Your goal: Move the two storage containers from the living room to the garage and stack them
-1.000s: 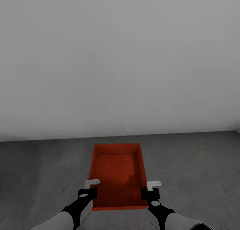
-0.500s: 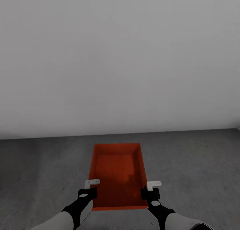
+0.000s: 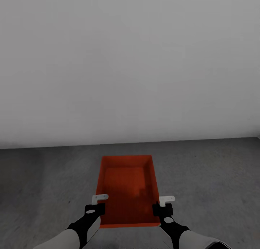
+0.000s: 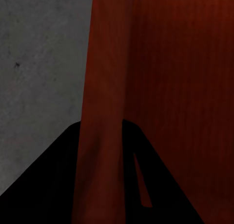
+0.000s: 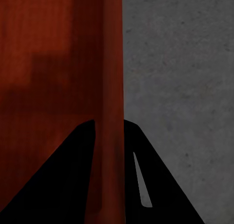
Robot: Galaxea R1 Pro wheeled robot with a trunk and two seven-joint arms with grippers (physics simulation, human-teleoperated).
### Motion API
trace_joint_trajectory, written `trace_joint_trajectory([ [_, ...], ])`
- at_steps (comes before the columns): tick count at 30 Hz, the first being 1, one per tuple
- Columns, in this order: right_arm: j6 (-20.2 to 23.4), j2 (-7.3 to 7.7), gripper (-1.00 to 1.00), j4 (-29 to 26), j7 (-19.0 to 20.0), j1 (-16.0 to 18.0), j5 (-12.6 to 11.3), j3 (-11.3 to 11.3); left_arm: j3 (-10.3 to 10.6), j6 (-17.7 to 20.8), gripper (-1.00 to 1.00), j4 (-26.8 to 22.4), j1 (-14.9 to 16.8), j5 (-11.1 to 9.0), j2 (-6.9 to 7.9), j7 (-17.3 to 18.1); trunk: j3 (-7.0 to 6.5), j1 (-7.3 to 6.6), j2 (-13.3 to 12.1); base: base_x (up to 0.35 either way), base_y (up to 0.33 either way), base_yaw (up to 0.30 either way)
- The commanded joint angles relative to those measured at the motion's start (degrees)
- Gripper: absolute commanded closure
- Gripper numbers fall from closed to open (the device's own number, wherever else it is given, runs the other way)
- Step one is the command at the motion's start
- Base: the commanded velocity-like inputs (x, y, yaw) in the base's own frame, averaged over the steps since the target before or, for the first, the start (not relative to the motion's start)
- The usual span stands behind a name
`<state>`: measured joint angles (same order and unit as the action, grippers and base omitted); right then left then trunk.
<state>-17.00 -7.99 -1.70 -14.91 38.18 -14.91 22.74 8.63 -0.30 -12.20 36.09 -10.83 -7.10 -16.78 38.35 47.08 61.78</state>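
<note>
Container: I carry one orange-red storage container, an open-top rectangular bin, out in front of me between both arms, its long side running away from me toward the wall.
Inside of it: the bottom is finely ribbed and nothing lies in it; a soft shadow falls across the near right part.
My left pincer: it is clamped on the container's left wall near the corner closest to me. In the left wrist view the thin red wall runs straight between my two dark fingers, one on the outer side and one on the inner side.
My right pincer: it is clamped on the right wall, level with the left one. In the right wrist view the wall stands between the fingers in the same way, the ribbed inside to one side and concrete to the other.
Floor: dark grey, rough concrete lies below and all around the container; whether the bin touches it I cannot tell.
Wall: a plain pale grey wall rises just beyond the container's far end and meets the floor in a straight line.
</note>
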Motion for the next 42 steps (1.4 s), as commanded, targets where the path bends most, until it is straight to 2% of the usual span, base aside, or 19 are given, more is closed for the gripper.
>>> trace_joint_trajectory([
  [1, 0.37, 0.01, 1.0, 0.29, -0.11, 0.06, -2.4, -3.76, 0.04, -0.41, 1.0, -0.28, 0.03, 0.1, -0.1, -0.28, 0.23, 0.23, 0.45, 0.0, 0.0, 0.0],
  [36, 0.31, -0.01, 1.0, 0.29, -0.11, 0.06, -2.4, -3.76, -0.02, -0.41, 1.0, -0.28, 0.03, 0.07, -0.1, -0.28, 6.52, 7.91, 14.48, 0.0, 0.0, 0.0],
  [42, 0.32, 0.07, 1.0, 0.29, -0.11, 0.06, -2.4, -3.76, -0.02, -0.41, 1.0, -0.28, 0.03, 0.09, -0.1, -0.3, 7.6, 9.23, 16.89, 0.0, 0.0, 0.119],
])
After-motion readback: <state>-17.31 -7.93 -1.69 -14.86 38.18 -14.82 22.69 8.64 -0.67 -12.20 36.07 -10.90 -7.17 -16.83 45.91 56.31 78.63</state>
